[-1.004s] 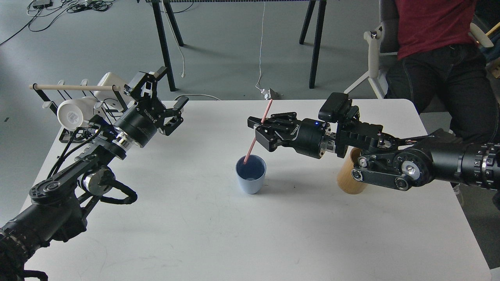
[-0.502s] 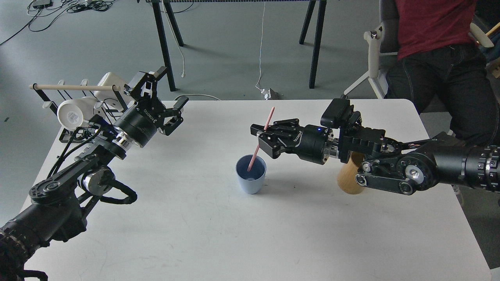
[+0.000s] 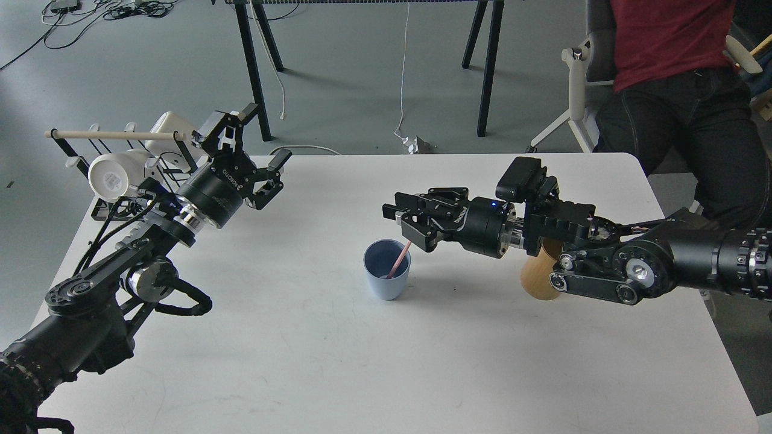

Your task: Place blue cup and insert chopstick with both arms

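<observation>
The blue cup (image 3: 386, 270) stands upright near the middle of the white table (image 3: 338, 361). The pink chopstick (image 3: 398, 260) rests inside it, its lower end on the cup's bottom, leaning over the right rim. Its upper part is hidden behind my right gripper's lower finger. My right gripper (image 3: 403, 222) hovers just above and right of the cup with its fingers apart, no longer clamping the stick. My left gripper (image 3: 265, 136) is open and empty at the table's far left, well away from the cup.
A tan wooden holder (image 3: 537, 280) stands under my right forearm. A rack with a pale wooden rod (image 3: 114, 135) and white mugs (image 3: 111, 175) sits at the far left corner beside my left gripper. A seated person (image 3: 669, 66) is beyond the far right edge.
The chopstick has dropped out of the right gripper's hold into the cup and now leans on its right rim. The right gripper has lowered slightly. The left arm has not moved.
</observation>
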Tool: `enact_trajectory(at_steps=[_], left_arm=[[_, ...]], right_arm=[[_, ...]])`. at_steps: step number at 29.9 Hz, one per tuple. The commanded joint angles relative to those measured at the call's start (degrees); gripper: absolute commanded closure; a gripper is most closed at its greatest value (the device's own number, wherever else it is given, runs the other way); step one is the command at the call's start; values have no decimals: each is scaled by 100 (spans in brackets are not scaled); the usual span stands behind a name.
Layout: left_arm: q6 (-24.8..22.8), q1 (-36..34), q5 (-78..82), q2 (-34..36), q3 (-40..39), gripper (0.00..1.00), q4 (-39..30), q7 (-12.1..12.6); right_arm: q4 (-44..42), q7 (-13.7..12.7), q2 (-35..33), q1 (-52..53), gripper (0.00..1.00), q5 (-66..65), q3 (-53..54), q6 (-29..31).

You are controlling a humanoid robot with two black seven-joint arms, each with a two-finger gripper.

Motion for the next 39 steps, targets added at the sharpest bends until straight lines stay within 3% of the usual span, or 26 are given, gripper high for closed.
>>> enact_trajectory(at_steps=[1,7,10,14,24,34,39], left_arm=[[0,0,0,1,1,2,0,0],[0,0,0,-8,1,2,0,0],[0,0,0,-8,1,2,0,0],[0,0,0,-8,1,2,0,0],[0,-26,-26,9,-61,2,0,0],[0,-97,-44,202,-324,2,-9,0],[0,-97,-44,281,-571,2,-9,0]], right_arm=[[5,0,0,-9,53,2,1,0],[31,0,0,-18,47,37,80,0],[84,0,-44,-18,38,54,202,0],[154,0,-333,-18,15,98,729,0],[584,0,-1274,-219,13,1379,2399,0],[1893,0,-1924,-1317,14,4517,4034,0],[2158,0,-1933,-2082,12,5037,4886,1110]])
